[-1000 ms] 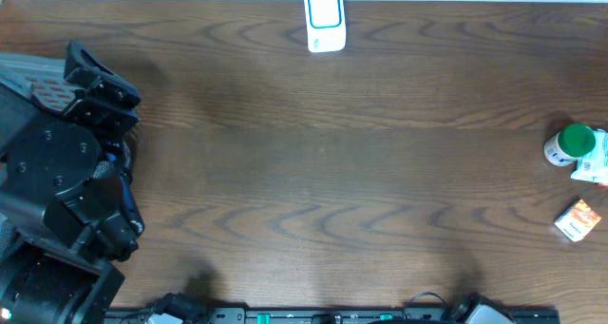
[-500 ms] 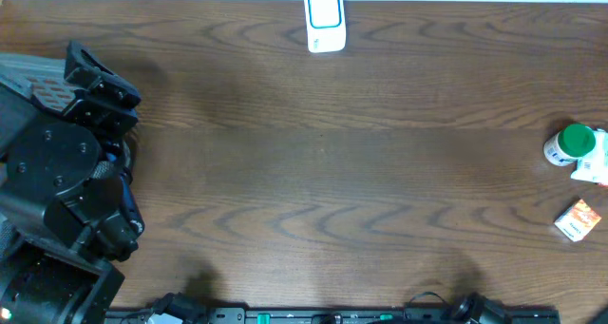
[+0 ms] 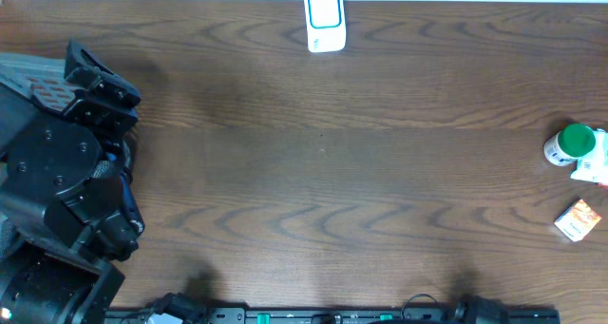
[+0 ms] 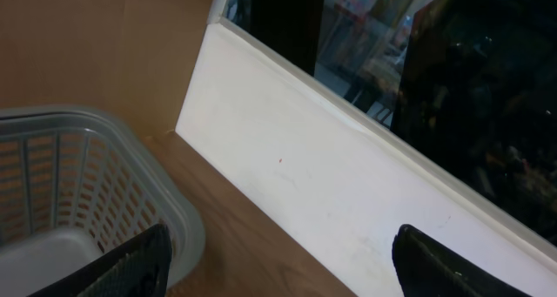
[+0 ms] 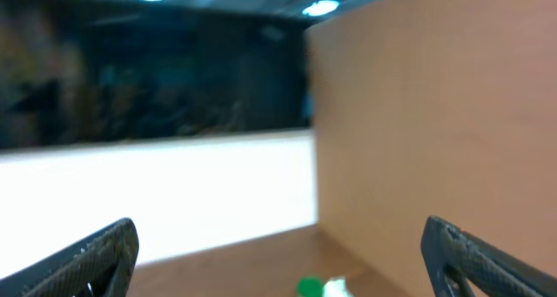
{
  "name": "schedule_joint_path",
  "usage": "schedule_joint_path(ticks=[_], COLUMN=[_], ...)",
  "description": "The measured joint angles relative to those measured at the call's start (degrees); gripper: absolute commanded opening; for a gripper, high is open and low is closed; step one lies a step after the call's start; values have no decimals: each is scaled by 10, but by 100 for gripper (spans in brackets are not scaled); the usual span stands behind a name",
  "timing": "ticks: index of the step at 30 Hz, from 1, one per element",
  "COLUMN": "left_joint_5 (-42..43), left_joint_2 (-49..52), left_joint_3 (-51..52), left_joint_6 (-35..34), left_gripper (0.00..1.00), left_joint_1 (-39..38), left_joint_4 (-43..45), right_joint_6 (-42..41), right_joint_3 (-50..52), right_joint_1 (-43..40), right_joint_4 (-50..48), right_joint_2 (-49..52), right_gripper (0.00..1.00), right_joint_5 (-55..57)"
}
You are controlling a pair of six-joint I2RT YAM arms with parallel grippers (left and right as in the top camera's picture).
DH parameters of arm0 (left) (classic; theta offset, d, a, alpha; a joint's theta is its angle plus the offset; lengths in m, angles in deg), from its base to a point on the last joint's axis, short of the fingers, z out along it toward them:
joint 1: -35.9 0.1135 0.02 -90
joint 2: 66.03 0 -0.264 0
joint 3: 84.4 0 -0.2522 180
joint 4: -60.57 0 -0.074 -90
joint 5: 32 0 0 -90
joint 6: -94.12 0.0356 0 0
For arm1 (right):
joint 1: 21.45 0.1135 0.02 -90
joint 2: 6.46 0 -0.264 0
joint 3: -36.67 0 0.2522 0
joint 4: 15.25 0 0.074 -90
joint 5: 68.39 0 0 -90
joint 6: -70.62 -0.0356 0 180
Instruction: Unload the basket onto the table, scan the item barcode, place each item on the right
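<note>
Right now we hold both grippers spread wide with nothing between the fingers. Our left gripper (image 4: 283,245) sits by a grey plastic basket (image 4: 104,184) at the left edge of the bench (image 3: 323,172), and our right gripper (image 5: 280,236) faces the bench's right end. The items lie at the right edge: a green-capped bottle (image 3: 573,143) just beside a white packet (image 3: 594,167), and a small orange box (image 3: 579,219) nearer the front. The white scanner (image 3: 324,20) stands at the far edge, mid-bench.
</note>
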Motion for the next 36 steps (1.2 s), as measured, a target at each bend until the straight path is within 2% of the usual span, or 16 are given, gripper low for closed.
schedule_joint_path(ticks=[4,7,11,14,22,30,36], left_joint_5=[0,0,0,0,0,0,0], left_joint_2=[0,0,0,0,0,0,0], left_joint_3=[0,0,0,0,0,0,0], left_joint_6=[0,0,0,0,0,0,0], left_gripper=[82,81,82,82,82,82,81], left_joint_1=[0,0,0,0,0,0,0], left_joint_4=[0,0,0,0,0,0,0], right_joint_6=[12,16,17,19,-1,-57,-114], right_joint_3=[0,0,14,62,335,638,827], right_joint_1=[116,173,193,193,193,193,193], right_joint_4=[-1,-26,-111,-195,-445,-717,-774], right_joint_2=[0,0,-1,-14,-105,-108,-108], right_gripper=[99,99,99,99,99,99,99], right_joint_5=[6,16,20,19,7,-14,-3])
